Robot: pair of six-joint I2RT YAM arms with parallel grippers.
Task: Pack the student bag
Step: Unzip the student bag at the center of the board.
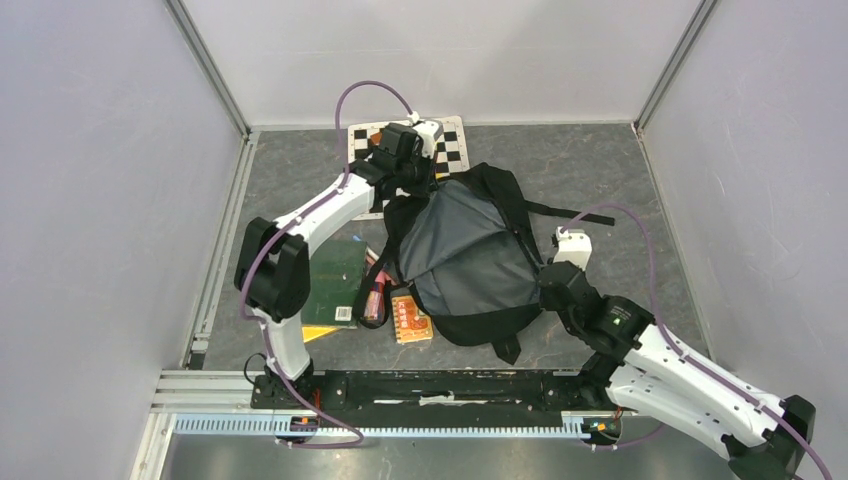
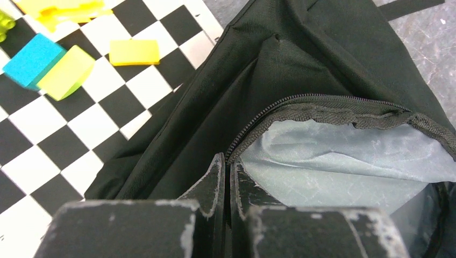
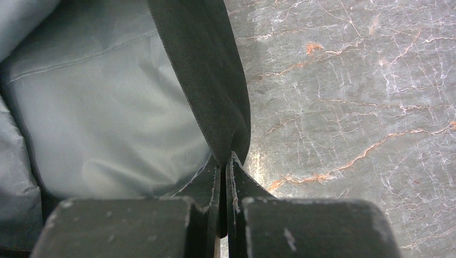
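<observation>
The black student bag (image 1: 470, 255) lies in the middle of the table with its mouth pulled wide, showing grey lining (image 1: 465, 250). My left gripper (image 1: 412, 175) is shut on the bag's zip edge at the far left of the opening; in the left wrist view (image 2: 229, 161) the fingers pinch the black rim (image 2: 322, 105) beside the lining. My right gripper (image 1: 548, 275) is shut on the bag's right rim; the right wrist view (image 3: 226, 158) shows a black fabric edge (image 3: 204, 70) clamped between the fingers.
A green notebook (image 1: 333, 282), a pink pencil case (image 1: 374, 297) and an orange booklet (image 1: 410, 318) lie left of the bag. A checkered mat (image 1: 452, 140) sits at the back, with blue and yellow blocks (image 2: 51, 67) on it. Grey walls enclose the table.
</observation>
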